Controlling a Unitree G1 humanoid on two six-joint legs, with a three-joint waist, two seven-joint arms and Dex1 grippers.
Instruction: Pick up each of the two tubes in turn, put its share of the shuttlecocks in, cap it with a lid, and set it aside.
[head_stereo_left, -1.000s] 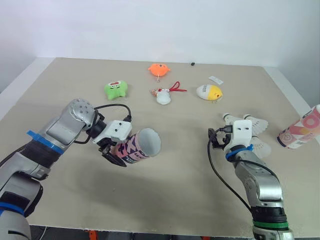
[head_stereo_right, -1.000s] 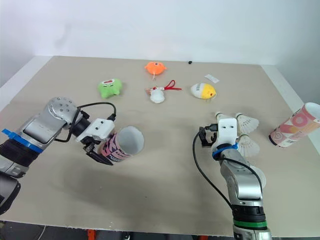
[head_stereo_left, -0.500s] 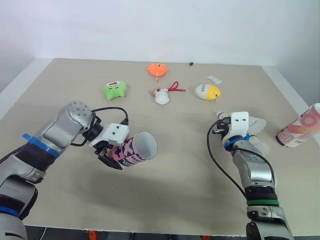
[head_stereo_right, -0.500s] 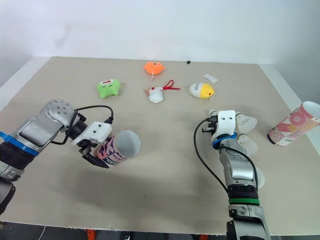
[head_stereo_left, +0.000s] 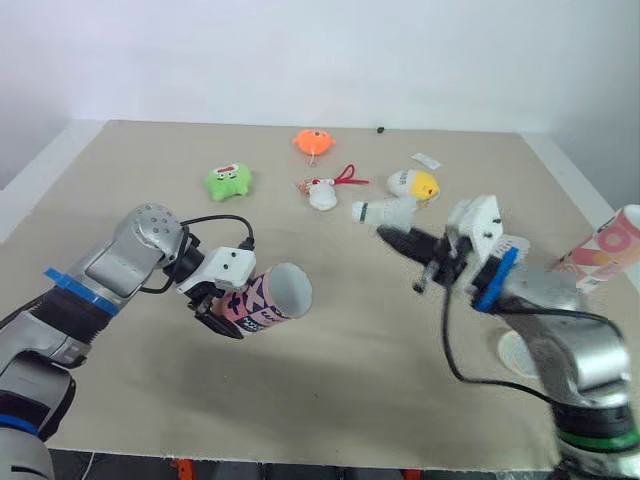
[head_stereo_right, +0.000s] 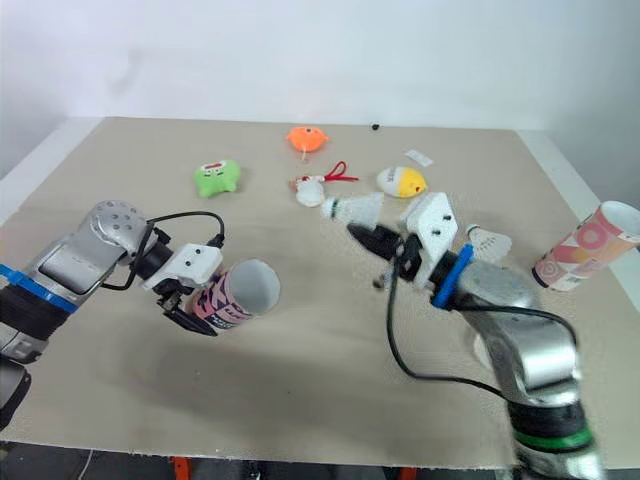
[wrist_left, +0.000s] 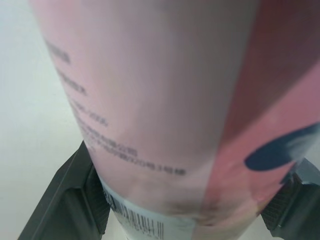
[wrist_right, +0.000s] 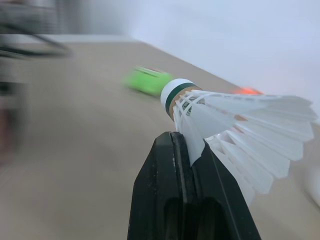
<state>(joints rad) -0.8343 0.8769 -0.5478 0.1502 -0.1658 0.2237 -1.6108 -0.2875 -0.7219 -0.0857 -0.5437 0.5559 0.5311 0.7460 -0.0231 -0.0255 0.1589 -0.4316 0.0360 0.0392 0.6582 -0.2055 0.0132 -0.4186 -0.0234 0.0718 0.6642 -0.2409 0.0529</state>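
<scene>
Over beige table (head_stereo_left: 330, 390), left pincer (head_stereo_left: 226, 310) clamps pink tube (head_stereo_left: 258, 303), right pincer (head_stereo_left: 388, 237) clamps shuttlecock (head_stereo_left: 385, 211).

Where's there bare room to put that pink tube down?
Bare: the near middle of the table, between the held tube and the right gripper holding a shuttlecock, and the far left corner behind the green toy. Crowded: the row onward to the yellow toy, and around the second tube.

Second tube (head_stereo_left: 608, 250) runs off the right edge of the left eye view, the white lid (head_stereo_left: 513, 352) is half tucked behind the right arm (head_stereo_left: 575, 335), the green toy (wrist_right: 150, 81) is just a smear from the right wrist, and that tiny black speck (head_stereo_left: 381, 128) is anyone's guess.
</scene>
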